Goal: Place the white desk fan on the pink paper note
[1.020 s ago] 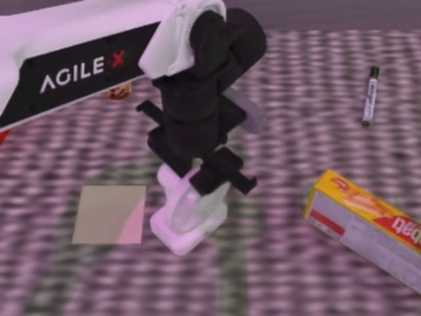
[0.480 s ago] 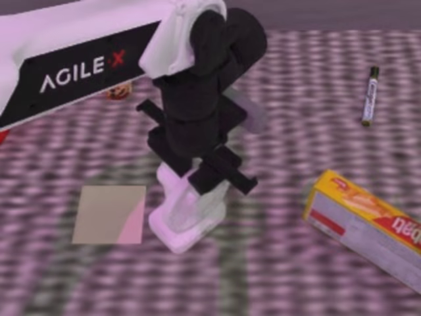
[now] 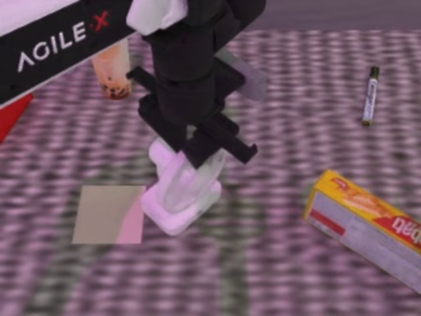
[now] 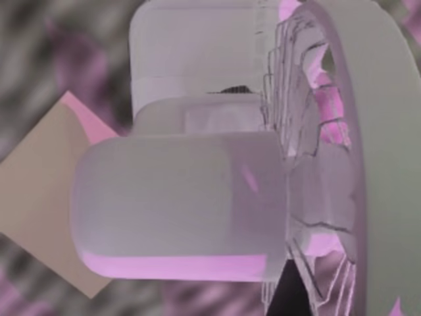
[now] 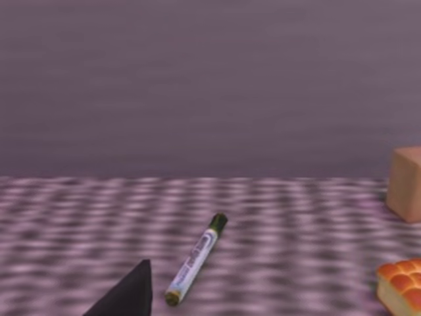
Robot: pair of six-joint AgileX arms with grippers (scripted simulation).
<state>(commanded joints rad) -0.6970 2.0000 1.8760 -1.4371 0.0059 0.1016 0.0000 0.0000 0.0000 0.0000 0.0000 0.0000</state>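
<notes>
Red block [image 3: 12, 117]: at far left edge of table, partly under the left arm.
Note [image 3: 108, 214]: flat on table, left of centre; right edge just beside the fan base, maybe touching.
Cup [image 3: 112, 72]: behind the note, partly hidden by the arm.
Left gripper [image 3: 197, 168]: above table centre, closed on the fan grille.
Fan [image 3: 181, 197]: held in left gripper, base at the note's right edge.
Box [image 3: 365, 227]: yellow, lying at right.
Marker [image 3: 370, 95]: far right, behind the box.
Right gripper [image 5: 128, 296]: only a dark tip seen in the right wrist view; open or closed, cannot tell.
</notes>
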